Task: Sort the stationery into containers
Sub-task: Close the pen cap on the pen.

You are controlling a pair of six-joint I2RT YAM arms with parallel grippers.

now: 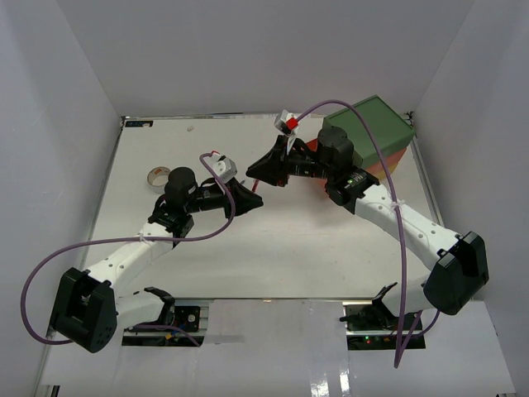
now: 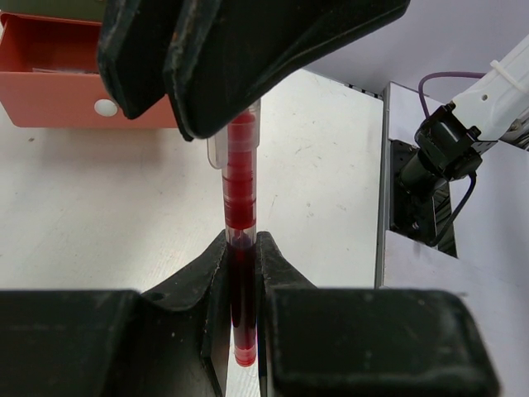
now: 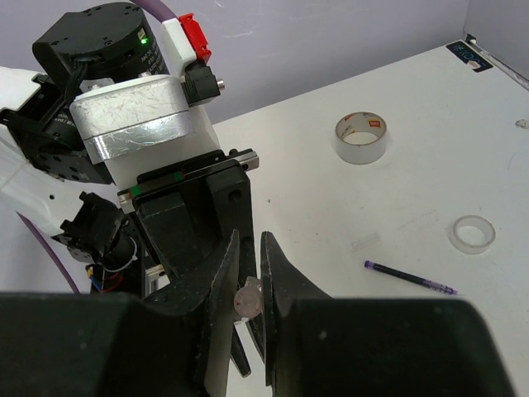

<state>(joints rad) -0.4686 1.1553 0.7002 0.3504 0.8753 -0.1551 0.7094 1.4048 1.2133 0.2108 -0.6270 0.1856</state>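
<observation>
A red pen (image 2: 240, 223) with a clear cap is held at both ends above the table. My left gripper (image 2: 241, 248) (image 1: 254, 199) is shut on its lower barrel. My right gripper (image 3: 250, 252) (image 1: 253, 173) is shut on the capped end (image 3: 250, 298), and its fingers (image 2: 207, 66) meet the pen from above in the left wrist view. Both grippers are left of the drawer chest (image 1: 369, 126), which has a green top. Its orange-red drawer (image 2: 50, 78) with a white knob (image 2: 105, 107) stands pulled out. The pen itself shows between the grippers in the top view.
On the table's left side lie a beige tape roll (image 3: 361, 137) (image 1: 159, 177), a smaller clear tape roll (image 3: 473, 234) and a thin dark pen (image 3: 409, 277). White walls enclose the table on three sides.
</observation>
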